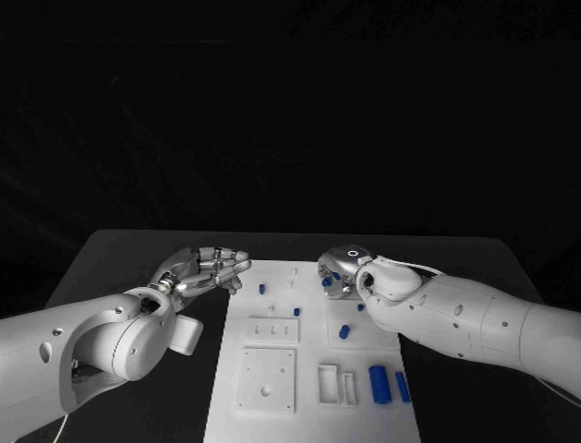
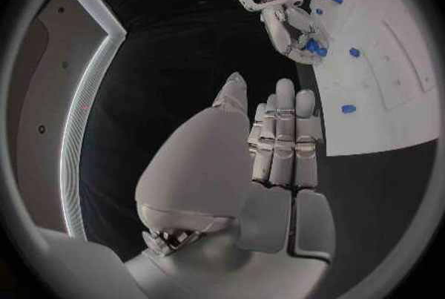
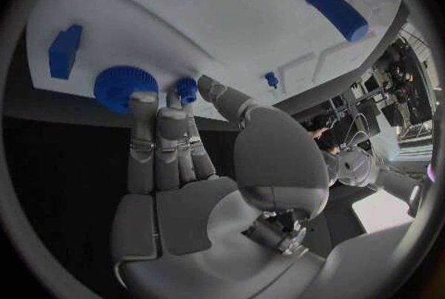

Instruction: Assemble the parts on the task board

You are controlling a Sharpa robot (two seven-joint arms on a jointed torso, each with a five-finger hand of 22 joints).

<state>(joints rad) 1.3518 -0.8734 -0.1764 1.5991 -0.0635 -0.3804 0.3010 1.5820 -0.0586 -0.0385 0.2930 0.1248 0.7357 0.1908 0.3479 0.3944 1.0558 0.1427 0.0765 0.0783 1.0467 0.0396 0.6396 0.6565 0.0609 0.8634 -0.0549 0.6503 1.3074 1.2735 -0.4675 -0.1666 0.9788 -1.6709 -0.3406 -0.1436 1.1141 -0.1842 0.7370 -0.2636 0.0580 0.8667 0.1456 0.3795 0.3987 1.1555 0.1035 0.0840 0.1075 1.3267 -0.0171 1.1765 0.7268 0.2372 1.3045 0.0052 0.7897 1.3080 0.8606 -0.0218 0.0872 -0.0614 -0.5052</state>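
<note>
Right hand (image 1: 347,269) rests fingertips on the far right of the white board (image 1: 271,369) beside a blue toothed wheel (image 3: 124,87), grip not discernible, presumably to collect it; left hand (image 1: 204,269) hovers empty, fingers straight, keeping clear.

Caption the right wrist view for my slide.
Right hand reaching toward a small blue part on the white task board.

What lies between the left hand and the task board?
Nothing. In the left wrist view, bare black table separates the left hand, which holds nothing, from the task board. The head view shows its fingers just beside the board's edge.
</note>
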